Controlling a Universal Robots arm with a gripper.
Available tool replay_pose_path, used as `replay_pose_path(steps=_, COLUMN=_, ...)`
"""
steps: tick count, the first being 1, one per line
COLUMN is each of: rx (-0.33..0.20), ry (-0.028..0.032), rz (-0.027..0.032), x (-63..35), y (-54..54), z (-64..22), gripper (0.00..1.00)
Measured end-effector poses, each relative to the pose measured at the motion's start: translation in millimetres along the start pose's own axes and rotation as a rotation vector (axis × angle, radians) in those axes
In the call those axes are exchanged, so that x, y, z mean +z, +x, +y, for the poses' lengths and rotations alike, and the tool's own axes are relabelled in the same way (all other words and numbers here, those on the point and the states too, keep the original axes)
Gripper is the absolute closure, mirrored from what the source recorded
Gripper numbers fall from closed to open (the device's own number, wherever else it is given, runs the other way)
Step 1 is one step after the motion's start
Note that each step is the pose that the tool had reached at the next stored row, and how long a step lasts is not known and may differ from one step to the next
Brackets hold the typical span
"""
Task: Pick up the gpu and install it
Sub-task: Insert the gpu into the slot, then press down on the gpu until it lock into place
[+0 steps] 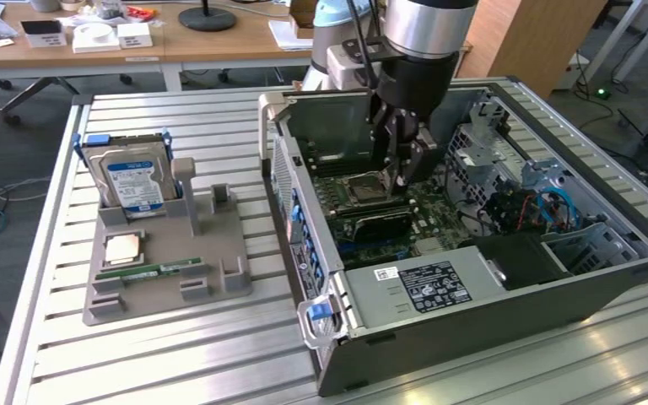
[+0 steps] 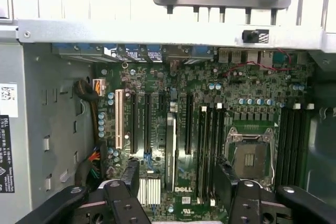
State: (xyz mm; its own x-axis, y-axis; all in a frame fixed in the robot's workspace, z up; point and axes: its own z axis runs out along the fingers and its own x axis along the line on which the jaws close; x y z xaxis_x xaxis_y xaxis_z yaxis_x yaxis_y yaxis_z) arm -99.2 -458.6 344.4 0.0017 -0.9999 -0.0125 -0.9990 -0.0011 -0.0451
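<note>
Tool (image 1: pixel 401 173): held above the open computer case (image 1: pixel 594 287), over the motherboard (image 1: pixel 414 215); in the wrist view its two dark fingers (image 2: pixel 128 177) stand spread wide apart with nothing between them, released and holding nothing.
Tool contact: the fingertips hang well above the board, not touching it.
Gpu (image 2: pixel 170 153): a thin card standing on edge in an expansion slot of the motherboard, between the black slots, below the gap between the tool's fingers, free of both.
CPU socket (image 2: pixel 251 156): open, metal-framed, beside the memory slots.
Grey holder (image 1: pixel 166 253): on the slatted tabletop (image 1: pixel 132 363) at the exterior view's left, carrying a hard drive (image 1: pixel 132 179) with a blue label, a processor chip (image 1: pixel 119 247) and a narrow green RAM stick (image 1: pixel 149 272).
</note>
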Motion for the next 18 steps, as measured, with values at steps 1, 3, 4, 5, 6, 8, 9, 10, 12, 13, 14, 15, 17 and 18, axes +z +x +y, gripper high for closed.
replay_pose_path(steps=1, rx=0.0, ry=0.0001, rz=0.0, x=-2.1, y=0.0, z=-0.1, gripper=0.31)
replay_pose_path(steps=3, rx=0.0, ry=0.0001, rz=-0.0002, x=-4.2, y=0.0, z=-0.2, gripper=0.31)
replay_pose_path(steps=4, rx=0.0, ry=0.0002, rz=-0.0002, x=-4.2, y=0.0, z=-0.2, gripper=0.31)
replay_pose_path(steps=5, rx=0.0, ry=0.0001, rz=-0.0002, x=-4.2, y=-0.1, z=-0.2, gripper=0.31)
replay_pose_path(steps=6, rx=0.0, ry=0.0, rz=-0.0001, x=-4.4, y=0.0, z=-0.2, gripper=0.31)
replay_pose_path(steps=8, rx=0.0, ry=0.0001, rz=-0.0001, x=-4.3, y=-0.1, z=-0.2, gripper=0.31)
replay_pose_path(steps=9, rx=0.0, ry=0.0001, rz=-0.0001, x=-4.3, y=0.0, z=-0.2, gripper=0.31)
replay_pose_path(steps=10, rx=0.0, ry=0.0, rz=0.0, x=-4.4, y=0.0, z=-0.2, gripper=0.31)
replay_pose_path(steps=12, rx=0.0, ry=0.0001, rz=-0.0001, x=-4.3, y=-0.1, z=-0.2, gripper=0.31)
replay_pose_path(steps=13, rx=0.0, ry=0.0, rz=-0.0001, x=-4.3, y=0.0, z=-0.2, gripper=0.31)
replay_pose_path(steps=14, rx=0.0, ry=0.0, rz=0.0, x=-4.4, y=-0.1, z=-0.2, gripper=0.31)
replay_pose_path(steps=15, rx=0.0, ry=0.0, rz=0.0, x=-4.4, y=-0.1, z=-0.2, gripper=0.31)
replay_pose_path(steps=17, rx=0.0, ry=0.0, rz=-0.0001, x=-4.3, y=-0.1, z=-0.2, gripper=0.33)
replay_pose_path(steps=18, rx=0.0, ry=0.0, rz=-0.0001, x=-4.3, y=-0.1, z=-0.2, gripper=0.33)
